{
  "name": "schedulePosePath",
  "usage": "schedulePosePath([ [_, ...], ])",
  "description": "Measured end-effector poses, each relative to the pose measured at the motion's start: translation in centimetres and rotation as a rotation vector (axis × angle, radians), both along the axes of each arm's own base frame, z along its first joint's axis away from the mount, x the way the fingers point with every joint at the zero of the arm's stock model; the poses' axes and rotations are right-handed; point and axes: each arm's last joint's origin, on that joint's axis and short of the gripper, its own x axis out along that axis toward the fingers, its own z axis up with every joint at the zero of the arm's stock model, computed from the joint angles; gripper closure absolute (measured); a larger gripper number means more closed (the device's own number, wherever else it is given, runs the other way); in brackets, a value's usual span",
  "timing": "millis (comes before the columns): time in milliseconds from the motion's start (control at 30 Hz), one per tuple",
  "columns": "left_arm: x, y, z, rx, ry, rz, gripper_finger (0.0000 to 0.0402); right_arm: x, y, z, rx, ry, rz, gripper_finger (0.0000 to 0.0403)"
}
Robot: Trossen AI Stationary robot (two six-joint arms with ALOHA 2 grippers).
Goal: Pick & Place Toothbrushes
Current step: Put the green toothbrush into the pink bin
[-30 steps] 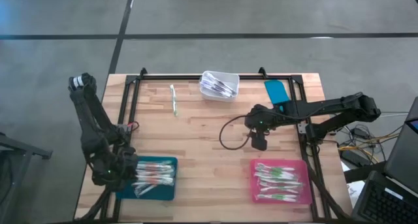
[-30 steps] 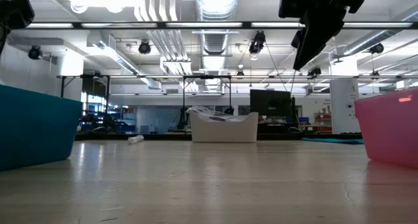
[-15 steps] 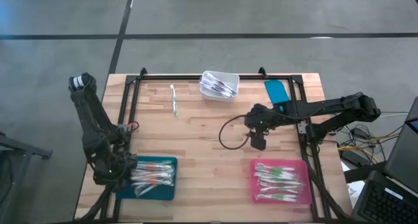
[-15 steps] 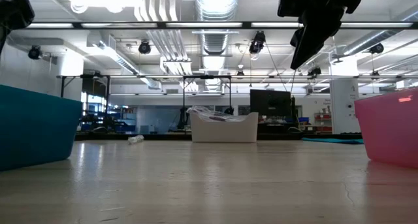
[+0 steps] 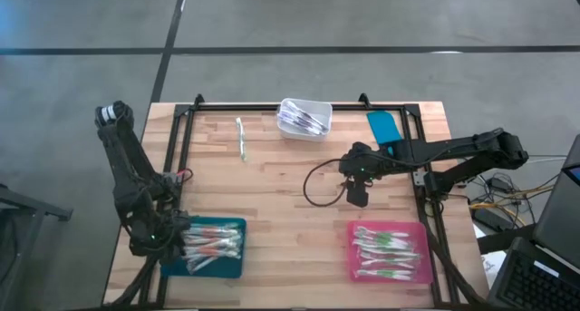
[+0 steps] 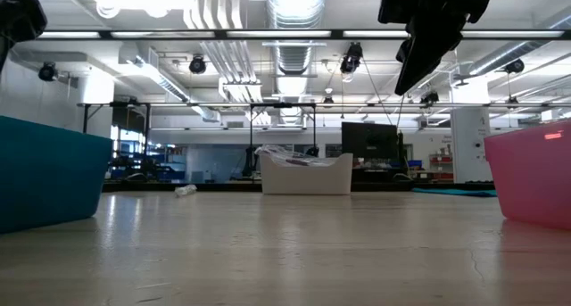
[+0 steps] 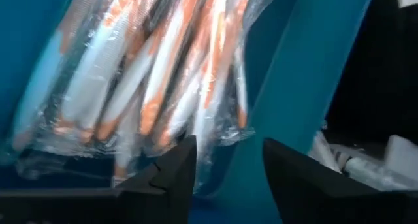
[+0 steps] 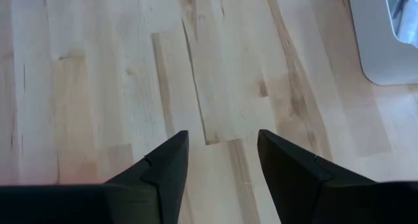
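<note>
Spreading apart since a second ago, the left gripper point(image 7: 225, 178) is now hanging with jaws parted and empty at the edge of the flat teal plastic tray point(image 5: 231, 263), just over its wrapped orange-accented toothbrushes point(image 5: 213, 245); I judge a drop just completed. Meanwhile the right gripper point(image 8: 219, 165) is hovering, fingers apart, over the bare wooden table point(image 5: 272, 179), between the white rectangular bin point(image 5: 304, 118) and the pink tray point(image 5: 419, 229).

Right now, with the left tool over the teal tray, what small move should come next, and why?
Probably lift the left tool clear of the teal tray: its fingers are apart and empty over the orange toothbrushes. A green toothbrush lies loose on the table.
</note>
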Motion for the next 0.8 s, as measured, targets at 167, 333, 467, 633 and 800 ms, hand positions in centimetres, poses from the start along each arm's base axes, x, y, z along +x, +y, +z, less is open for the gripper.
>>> schedulePosePath([
  [167, 0.7, 0.5, 1.4, -0.078, -0.051, 0.172, 0.0220, 0.0, 0.0, 0.0, -0.007, 0.001, 0.012, 0.0233],
  [333, 2.2, 2.2, 3.4, -0.044, -0.352, 0.447, 0.0223, 0.0, -0.1, 0.0, -0.027, 0.000, 0.011, 0.0227],
  [467, 3.2, 3.9, 5.0, 0.194, -0.692, 0.623, 0.0223, 0.0, -0.2, 0.0, -0.051, -0.002, -0.007, 0.0217],
  [633, 4.3, 5.9, 6.2, 0.431, -0.835, 0.828, 0.0228, 0.0, -0.2, 0.0, -0.052, -0.002, -0.009, 0.0207],
  [800, 6.4, 8.0, 5.6, 0.479, -0.678, 0.869, 0.0232, 0.0, -0.2, 0.0, -0.054, -0.001, -0.005, 0.0204],
])
